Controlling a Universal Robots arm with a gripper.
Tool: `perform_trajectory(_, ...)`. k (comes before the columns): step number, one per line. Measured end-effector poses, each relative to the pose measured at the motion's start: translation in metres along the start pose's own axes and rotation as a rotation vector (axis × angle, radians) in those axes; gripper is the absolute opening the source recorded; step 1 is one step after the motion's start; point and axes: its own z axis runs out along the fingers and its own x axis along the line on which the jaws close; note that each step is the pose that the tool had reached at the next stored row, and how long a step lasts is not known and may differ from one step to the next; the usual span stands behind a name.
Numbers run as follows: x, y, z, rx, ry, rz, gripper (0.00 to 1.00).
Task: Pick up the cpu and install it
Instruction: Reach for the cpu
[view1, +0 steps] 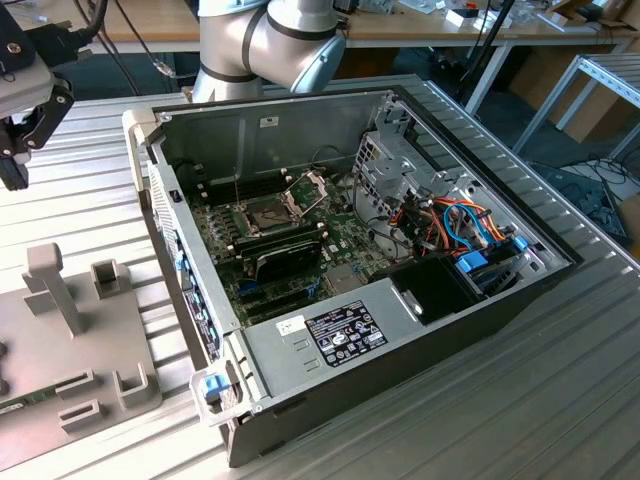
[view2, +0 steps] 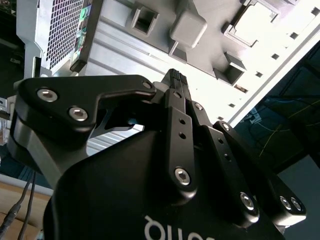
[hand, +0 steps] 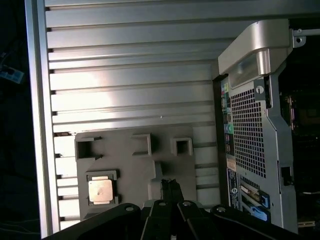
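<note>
The gripper (view1: 14, 170) hangs at about ten o'clock in the exterior view, above the ribbed metal tabletop (view1: 560, 380) and off the open computer case's (view1: 270, 125) ten o'clock corner. In both wrist views its black fingers (hand: 165, 191) are pressed together at the tips, with nothing held between them and nothing touching them.

The cpu (hand: 100, 190) lies flat, silver-grey top up, in a square pocket of the grey fixture (hand: 135, 170), apart from the fingers. In the first wrist view the closed fingertips sit over the fixture's plain middle part, beside the cpu's pocket rather than over it. The second wrist view shows the same closed tips (view2: 177, 85) pointing at the fixture's blocks and recesses.

In the exterior view the fixture (view1: 90, 340) rests on the tabletop at about eight o'clock from the case. Inside the case, the motherboard's socket (view1: 268, 215) sits near the centre, and its hinged frame (view1: 310, 185) stands raised at the socket's one o'clock side.
</note>
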Motion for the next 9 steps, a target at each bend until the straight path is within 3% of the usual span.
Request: perform_trajectory(9, 0.0038, -0.0003, -0.0001, 0.0000, 0.0000, 0.000, 0.11)
